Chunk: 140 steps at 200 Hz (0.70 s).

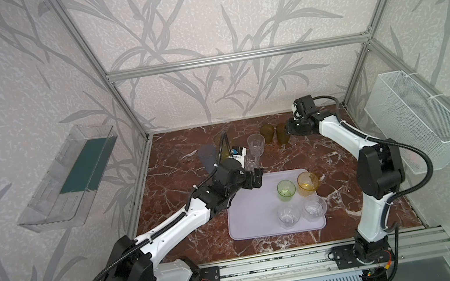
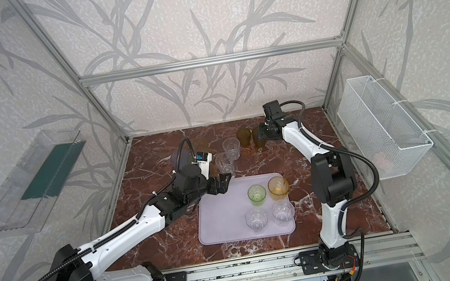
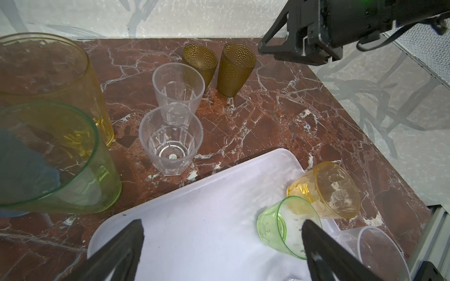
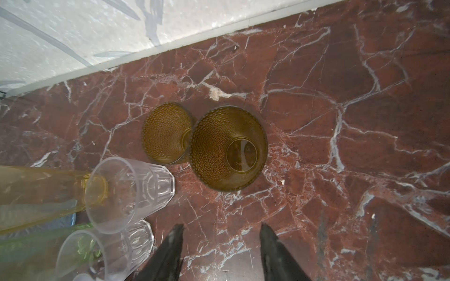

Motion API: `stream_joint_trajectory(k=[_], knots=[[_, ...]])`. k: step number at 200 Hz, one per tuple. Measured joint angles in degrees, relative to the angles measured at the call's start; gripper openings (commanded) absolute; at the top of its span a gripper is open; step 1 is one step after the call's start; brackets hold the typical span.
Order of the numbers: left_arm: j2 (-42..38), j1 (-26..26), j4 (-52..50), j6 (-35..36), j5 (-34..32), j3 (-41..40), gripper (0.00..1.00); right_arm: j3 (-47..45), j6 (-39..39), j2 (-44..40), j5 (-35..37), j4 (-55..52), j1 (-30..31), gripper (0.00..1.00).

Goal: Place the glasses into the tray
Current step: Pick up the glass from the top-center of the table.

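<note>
At the far left you have a clear wall bin [image 1: 68, 181] fixed to the patterned wall. Your left arm reaches in from the front rail. The left gripper [image 1: 256, 178] hovers over the far left corner of the lilac tray [image 1: 249, 224]. In the left wrist view its fingers [image 3: 126, 245] stand wide apart with tray and part of the short green tumbler showing between them, holding nothing. Behind that arm, on the red marble tabletop [image 1: 178, 161], stands a tall blue-grey tumbler [image 1: 208, 156]. The left wrist view adds a tall green tumbler [image 3: 56, 165] and a tall yellow tumbler [image 3: 48, 80] beside it. The arm hides most of these from above, so how closely they crowd is hard to judge. Next come two clear tumblers [image 1: 256, 144], upright on the marble just beyond the tray's far edge, one in front of the other. On the right half of the tray four short glasses stand upright: a short green tumbler [image 1: 286, 189], a short yellow tumbler [image 1: 307, 182] beside it, and two clear faceted glasses [image 1: 288, 215] nearer you. Near the back wall, two amber dotted tumblers [image 1: 268, 133] stand side by side, off the tray. The right gripper [image 1: 289, 131] sits by the right-hand amber one. In the right wrist view its fingers [image 4: 170, 250] are parted with only marble between them, gripping nothing. A white wire basket [image 1: 419, 119] hangs on the right wall.
</note>
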Motion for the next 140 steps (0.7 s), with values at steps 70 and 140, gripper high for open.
stream_joint_trajectory(k=[70,140], knots=[[-2.29,0.0,0.48,0.94,-1.18,-3.08,0.99,8.83,-1.38,7.76,3.23,-5.01,-0.26,0.33],[-3.8,-0.02,0.61,1.51,-2.54,-3.87,0.99,14.29,-1.46,10.86,7.06,-8.22,-0.28,0.3]])
